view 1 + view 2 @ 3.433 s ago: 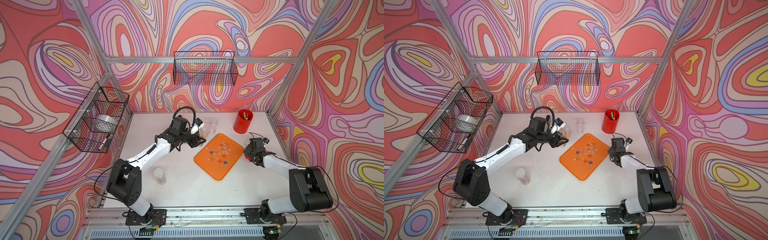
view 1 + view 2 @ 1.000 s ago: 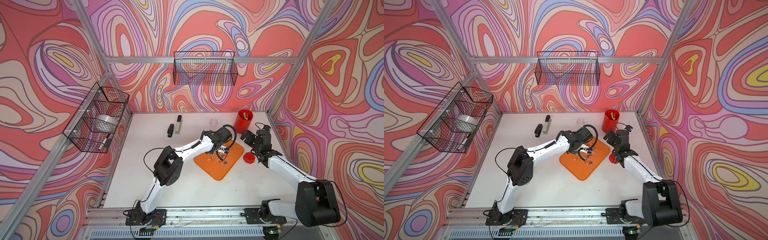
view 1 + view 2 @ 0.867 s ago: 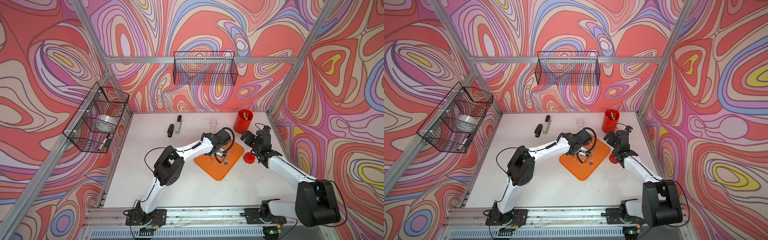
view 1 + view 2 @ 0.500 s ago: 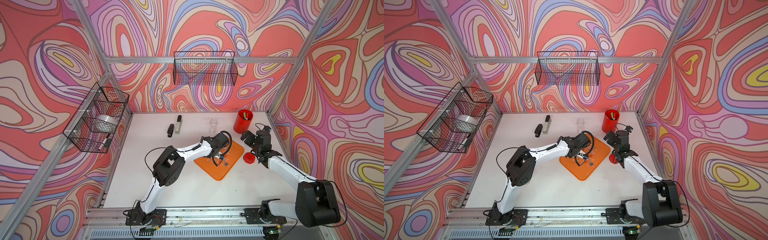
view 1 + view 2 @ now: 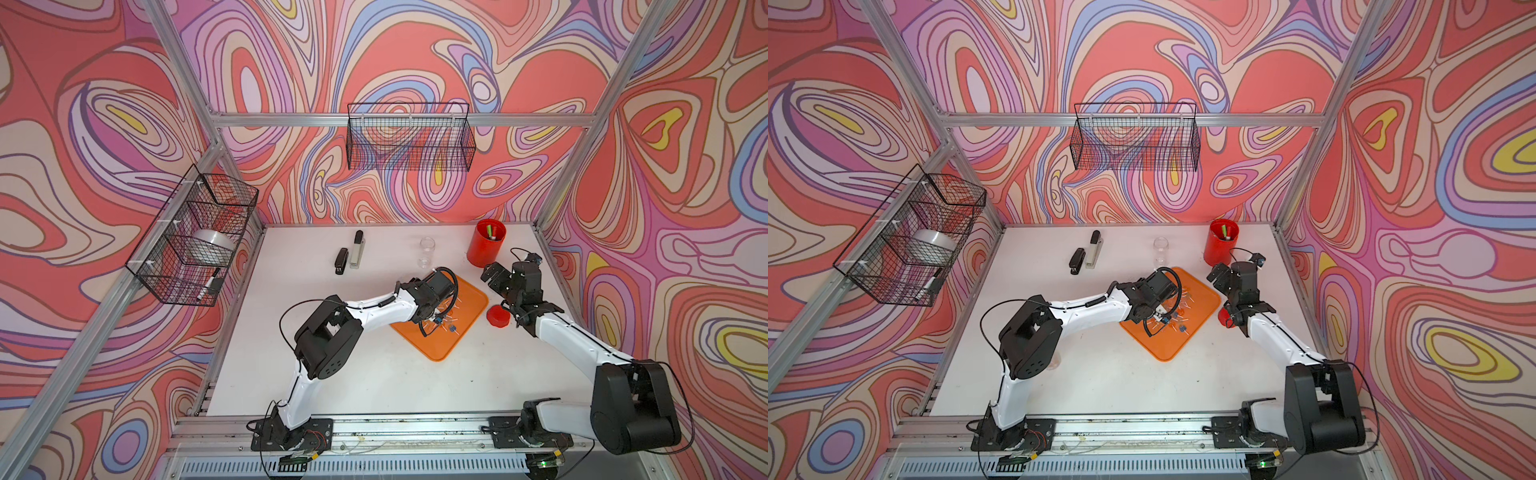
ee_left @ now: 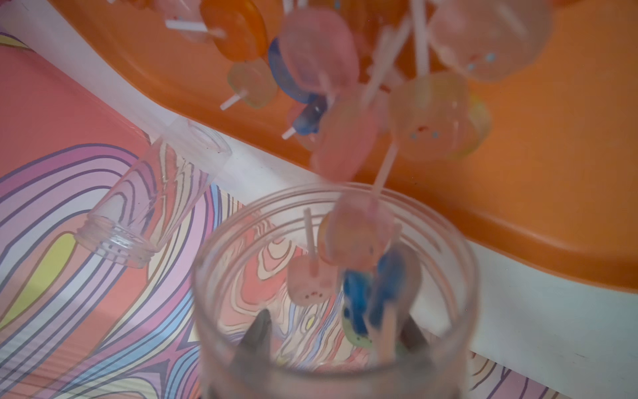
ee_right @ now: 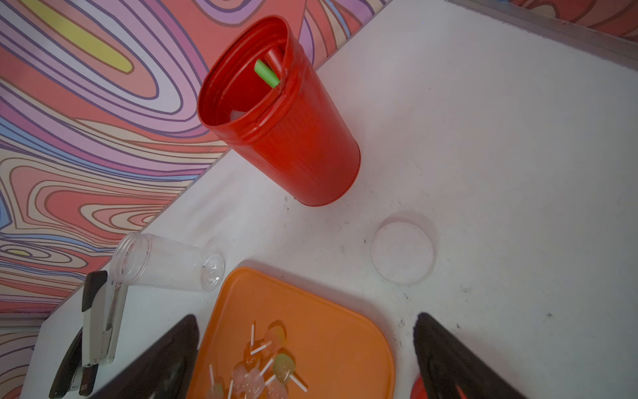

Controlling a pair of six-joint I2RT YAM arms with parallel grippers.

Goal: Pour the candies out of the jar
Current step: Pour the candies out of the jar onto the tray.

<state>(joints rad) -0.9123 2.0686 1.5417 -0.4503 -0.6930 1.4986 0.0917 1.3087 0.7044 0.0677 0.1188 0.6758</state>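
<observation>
My left gripper (image 5: 434, 309) is shut on a clear jar (image 6: 331, 293), tipped mouth-down over the orange tray (image 5: 471, 299). In the left wrist view the candies (image 6: 345, 103) tumble out of the jar's mouth toward the tray (image 6: 552, 155), and a few (image 6: 359, 276) are still inside. Other candies (image 5: 449, 326) lie in a small heap on the tray, also seen in the right wrist view as candies (image 7: 262, 366). My right gripper (image 5: 492, 276) hovers open beside the tray's far right corner, with nothing between its fingers (image 7: 172, 352).
A second, empty clear jar (image 5: 427, 251) stands behind the tray. A red cup (image 5: 485, 248) holding a green pen is at the back right, a red cap (image 5: 498, 316) right of the tray, a clear lid (image 7: 402, 247) near it. Two staplers (image 5: 349, 255) lie back left. Wire baskets hang on the walls.
My left gripper has drifted a little leftward and nearer over the tray with the jar tipped, and more candies have dropped out. The right arm has risen and shifted a little, its gripper opening wider.
</observation>
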